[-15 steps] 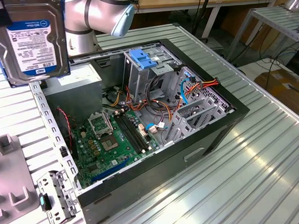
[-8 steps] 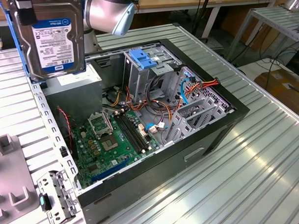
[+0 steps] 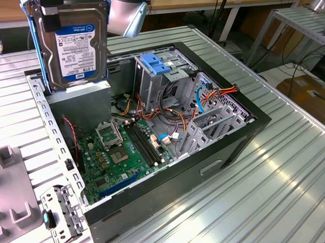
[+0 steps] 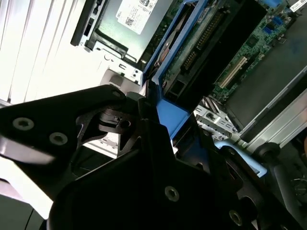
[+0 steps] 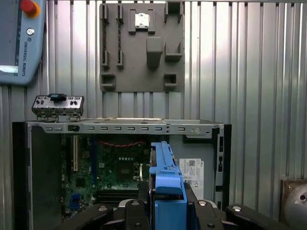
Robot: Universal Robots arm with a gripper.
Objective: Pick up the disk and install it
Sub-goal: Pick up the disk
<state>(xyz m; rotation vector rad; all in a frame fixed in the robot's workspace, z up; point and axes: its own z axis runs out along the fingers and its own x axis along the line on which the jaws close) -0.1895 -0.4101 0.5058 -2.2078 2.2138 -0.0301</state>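
An open black metal computer case (image 3: 207,168) sits on the ribbed silver tabletop (image 3: 277,192). Inside it are a green motherboard (image 3: 100,171) and a tall grey metal cage (image 3: 156,84); just beside it, a small perforated metal bracket (image 3: 61,215).

In the exterior view the open computer case (image 3: 170,188) sits on the counter (image 3: 272,203). The disk (image 3: 77,47) hangs upright above its eleven o'clock corner. Inside, the circuit board (image 3: 121,155) lies at seven o'clock, the drive cage (image 3: 161,73) at twelve. A bracket (image 3: 61,215) lies outside at eight.
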